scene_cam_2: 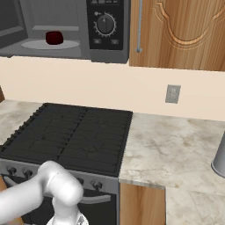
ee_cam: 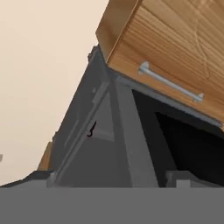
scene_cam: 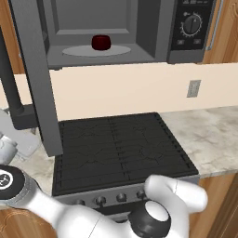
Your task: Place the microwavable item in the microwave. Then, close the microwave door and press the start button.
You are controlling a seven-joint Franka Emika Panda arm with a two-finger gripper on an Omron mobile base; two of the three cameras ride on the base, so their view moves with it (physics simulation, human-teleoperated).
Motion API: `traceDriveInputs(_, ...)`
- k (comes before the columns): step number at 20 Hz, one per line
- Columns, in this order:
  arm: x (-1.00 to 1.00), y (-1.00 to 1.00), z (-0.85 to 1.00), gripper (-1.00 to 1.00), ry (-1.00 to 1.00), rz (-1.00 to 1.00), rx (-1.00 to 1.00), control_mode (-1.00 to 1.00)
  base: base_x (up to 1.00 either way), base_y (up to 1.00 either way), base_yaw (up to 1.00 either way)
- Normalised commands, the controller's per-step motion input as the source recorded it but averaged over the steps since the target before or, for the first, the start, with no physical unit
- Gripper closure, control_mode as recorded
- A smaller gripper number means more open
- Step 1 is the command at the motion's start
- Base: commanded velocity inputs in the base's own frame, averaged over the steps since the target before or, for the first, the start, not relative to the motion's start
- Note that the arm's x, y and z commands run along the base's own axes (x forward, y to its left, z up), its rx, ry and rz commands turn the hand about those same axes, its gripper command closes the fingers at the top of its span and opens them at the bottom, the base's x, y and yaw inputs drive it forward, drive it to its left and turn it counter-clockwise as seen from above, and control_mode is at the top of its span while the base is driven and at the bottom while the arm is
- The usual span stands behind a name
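1. The bowl (scene_cam: 101, 42) sits on the pale turntable (scene_cam: 76, 50) inside the microwave (scene_cam: 160, 28), well back from the cavity's front lip, with bare plate on both sides of it.
2. In the right base view the bowl (scene_cam_2: 54, 37) is left of the black panel and its dial (scene_cam_2: 106, 24), apart from the cavity walls.
3. The door (scene_cam: 37, 79) stands swung open; its edge drops as a grey slab at the cavity's left side, down to the stove's back-left corner.
4. The stove (scene_cam: 121, 148) lies below the microwave, its grates flat and bare; a strip of beige wall separates the two.
5. The tabletop (scene_cam_2: 176, 149) runs right of the stove, its front edge in line with the stove's front; a wall outlet (scene_cam_2: 172, 93) is above it.
6. A wooden cabinet (scene_cam_2: 180, 33) with a metal handle (scene_cam_2: 139, 26) adjoins the microwave's right side.
7. The arm's white links fold low before the stove's knobs, below the tabletop edge.
8. The pincer shows at the bottom of the hand view; its jaws stand wide apart, and nothing shows in its hold.
9. The hand view looks up along the open door (ee_cam: 131, 144) toward the cabinet's (ee_cam: 175, 39) underside, the door's dark window to the right.
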Motion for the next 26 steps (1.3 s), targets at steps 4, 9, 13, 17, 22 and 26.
traceDriveInputs(4,0.00,-0.17,0.39,-1.00,0.00,-0.35,0.00,-1.00,0.00,0.00,0.00)
traceDriveInputs(9,0.00,-0.51,0.26,-1.00,0.01,-0.33,0.01,-1.00,0.00,0.00,0.00)
traceDriveInputs(13,0.00,-0.80,0.25,-1.00,0.00,-0.33,0.05,-1.00,0.00,0.00,0.00)
traceDriveInputs(17,0.00,-0.96,0.32,-1.00,0.00,-0.28,0.08,-1.00,0.00,0.00,0.00)
traceDriveInputs(22,-0.01,-1.00,0.31,-1.00,0.00,-0.21,0.09,-1.00,0.00,0.00,0.00)
traceDriveInputs(26,-0.08,-1.00,0.18,-1.00,0.00,-0.13,0.13,-1.00,0.00,0.00,0.00)
